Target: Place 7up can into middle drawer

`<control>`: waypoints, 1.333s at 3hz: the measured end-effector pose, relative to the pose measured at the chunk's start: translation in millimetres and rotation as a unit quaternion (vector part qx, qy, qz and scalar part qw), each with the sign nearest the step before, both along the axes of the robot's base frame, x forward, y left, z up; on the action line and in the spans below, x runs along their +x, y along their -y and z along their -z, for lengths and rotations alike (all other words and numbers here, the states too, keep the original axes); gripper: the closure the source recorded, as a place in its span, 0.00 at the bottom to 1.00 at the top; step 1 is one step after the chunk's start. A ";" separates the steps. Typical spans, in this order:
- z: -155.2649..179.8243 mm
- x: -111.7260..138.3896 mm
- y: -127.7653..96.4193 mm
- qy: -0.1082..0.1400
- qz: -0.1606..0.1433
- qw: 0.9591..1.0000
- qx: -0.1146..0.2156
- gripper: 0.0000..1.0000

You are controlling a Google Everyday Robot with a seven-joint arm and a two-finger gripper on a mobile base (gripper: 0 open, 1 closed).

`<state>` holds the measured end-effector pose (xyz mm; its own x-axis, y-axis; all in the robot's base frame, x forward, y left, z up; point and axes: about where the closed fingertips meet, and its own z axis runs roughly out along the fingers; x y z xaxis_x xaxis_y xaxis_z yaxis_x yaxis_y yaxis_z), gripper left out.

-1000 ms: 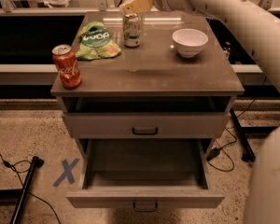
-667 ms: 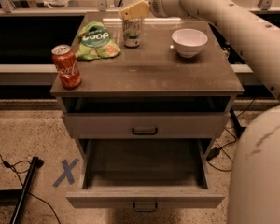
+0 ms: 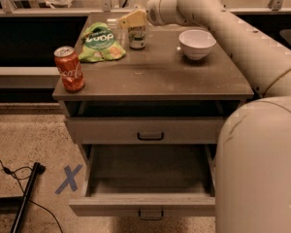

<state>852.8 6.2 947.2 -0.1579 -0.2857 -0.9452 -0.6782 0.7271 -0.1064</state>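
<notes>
The 7up can stands upright at the back of the cabinet top, between a green chip bag and a white bowl. My gripper is at the end of the white arm that comes in from the right. It hangs just above the can's top, at its left side. The middle drawer is pulled out and open at the bottom of the cabinet, and I see nothing inside it. Its small dark handle shows on the front.
A red Coca-Cola can stands at the front left corner of the cabinet top. A green chip bag lies left of the 7up can and a white bowl right of it. The upper handled drawer front is closed. My arm's body fills the lower right.
The gripper has come down and a little left, from above the can to right at its top. The can and the drawer have not moved.
</notes>
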 end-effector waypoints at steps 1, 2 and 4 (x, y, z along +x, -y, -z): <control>7.2 12.0 -8.0 -0.003 -0.003 1.000 -0.007 0.00; 14.8 25.7 6.5 -0.010 0.022 1.000 -0.004 0.00; 23.2 34.9 16.0 -0.025 0.027 0.999 0.020 0.17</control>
